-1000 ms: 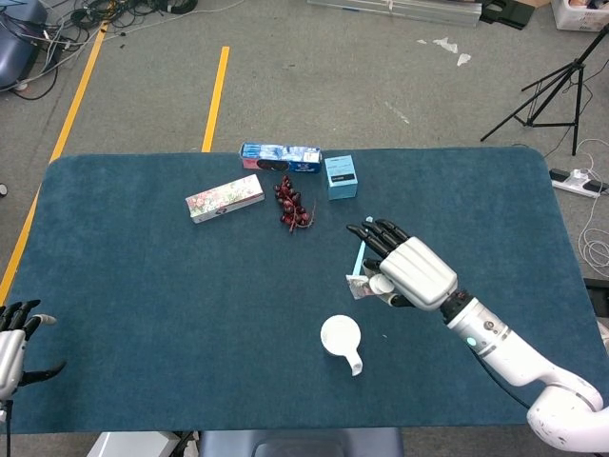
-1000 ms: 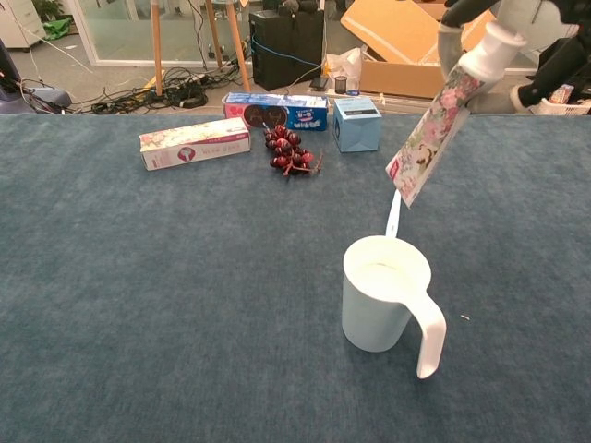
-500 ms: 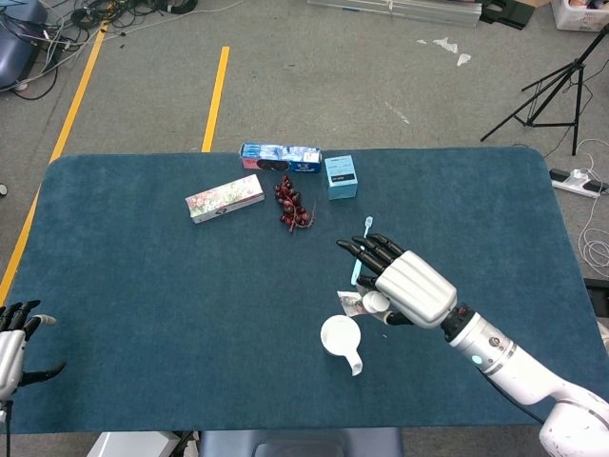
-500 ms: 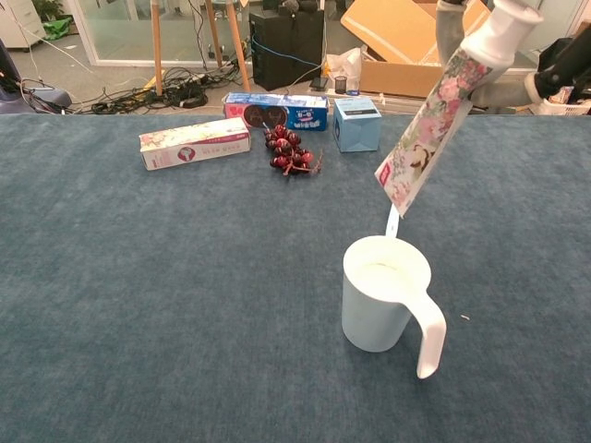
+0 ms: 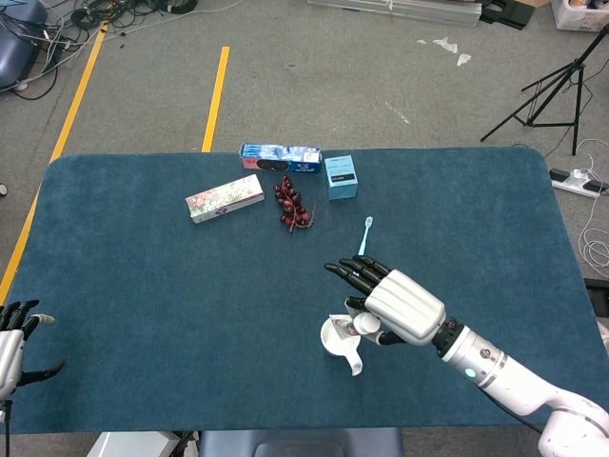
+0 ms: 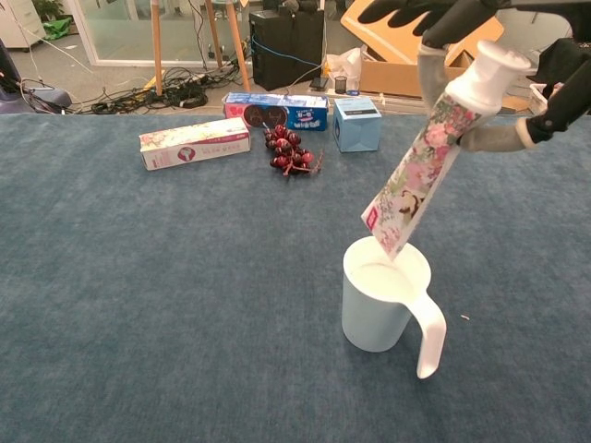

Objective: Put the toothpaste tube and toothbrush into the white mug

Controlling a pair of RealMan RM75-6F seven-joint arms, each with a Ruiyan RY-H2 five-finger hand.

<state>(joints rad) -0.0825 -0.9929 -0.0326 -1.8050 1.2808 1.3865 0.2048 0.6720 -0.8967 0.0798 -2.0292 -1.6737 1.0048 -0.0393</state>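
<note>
Holding the toothpaste tube [image 6: 420, 161] by its cap end, the right hand [image 5: 390, 303] hangs it slanted, its flat end just over the white mug [image 6: 380, 305]. The toothbrush [image 5: 363, 234] lies on the table behind. Only the chest view shows the tube's tilt. The left hand [image 5: 11, 328] waits far off, fingers spread.

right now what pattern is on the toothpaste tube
Pink floral print with a white cap; toothpaste tube shows best in chest view.
</note>
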